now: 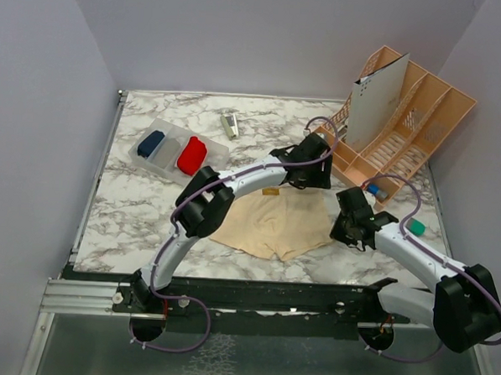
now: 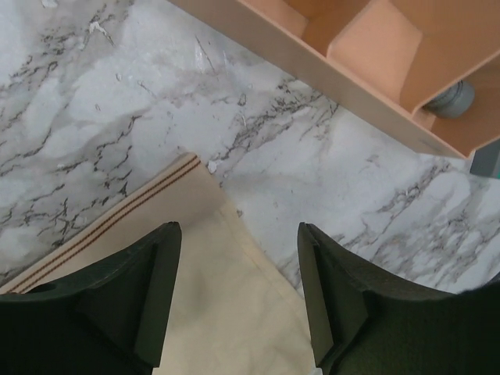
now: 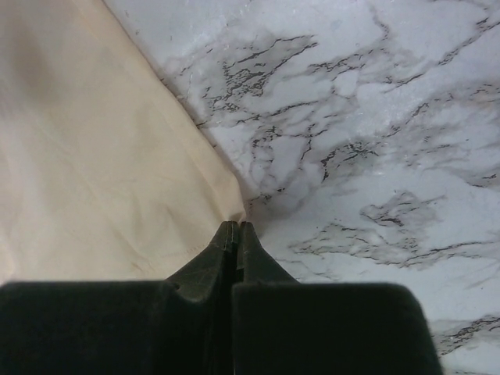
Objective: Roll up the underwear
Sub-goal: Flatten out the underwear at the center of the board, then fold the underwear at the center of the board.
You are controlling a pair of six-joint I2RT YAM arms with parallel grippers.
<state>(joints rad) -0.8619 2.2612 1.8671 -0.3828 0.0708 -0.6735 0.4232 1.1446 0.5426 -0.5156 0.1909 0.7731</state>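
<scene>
One underwear [image 1: 278,222] lies flat, waistband pointing away, widest left-right.

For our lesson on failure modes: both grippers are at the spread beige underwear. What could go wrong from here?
The right gripper is shut right at the beige underwear's corner; it may have caught little or no cloth, so the edge could slip free.
The left gripper, open over the waistband corner, sits near the peach organizer; a careless move could bump it.

Holds left arm [image 1: 234,182] stretched far forward, left gripper [image 2: 238,234] pointing down, jaws parted. Keeps right arm [image 1: 423,255] bent inward, right gripper [image 3: 236,228] tips pressed tight together.
</scene>
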